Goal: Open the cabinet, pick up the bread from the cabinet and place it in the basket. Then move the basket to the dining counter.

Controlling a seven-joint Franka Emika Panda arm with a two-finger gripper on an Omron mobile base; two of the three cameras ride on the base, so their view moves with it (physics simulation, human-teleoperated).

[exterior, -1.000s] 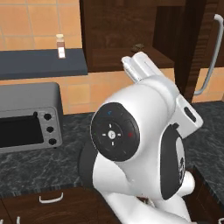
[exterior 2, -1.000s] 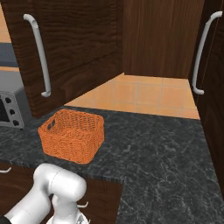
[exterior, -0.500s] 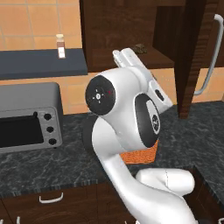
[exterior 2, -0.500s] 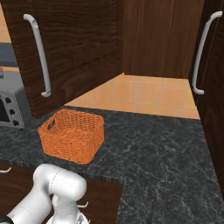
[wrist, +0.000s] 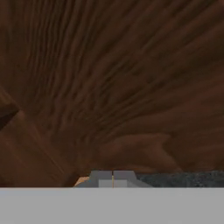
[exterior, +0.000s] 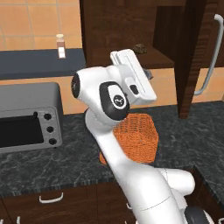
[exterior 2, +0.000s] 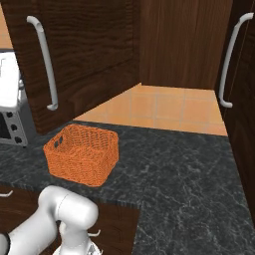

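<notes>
In the left base view the cabinet (exterior: pixel 131 30) stands open with the bread (exterior: pixel 140 47) on its shelf at the far side, and the orange basket (exterior: pixel 135 138) sits on the black speckled counter (exterior: pixel 39 166) right of the toaster oven (exterior: pixel 26 116). In the right base view the basket (exterior 2: pixel 82 154) rests on the near left of the counter, below the cabinet door's silver handle (exterior 2: pixel 44 62). In the hand view the gripper (wrist: pixel 112 178) has its tips pressed together, holding nothing, facing dark wood grain.

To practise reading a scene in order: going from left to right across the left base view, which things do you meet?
Toaster oven → small bottle → orange basket → silver door handle.
</notes>
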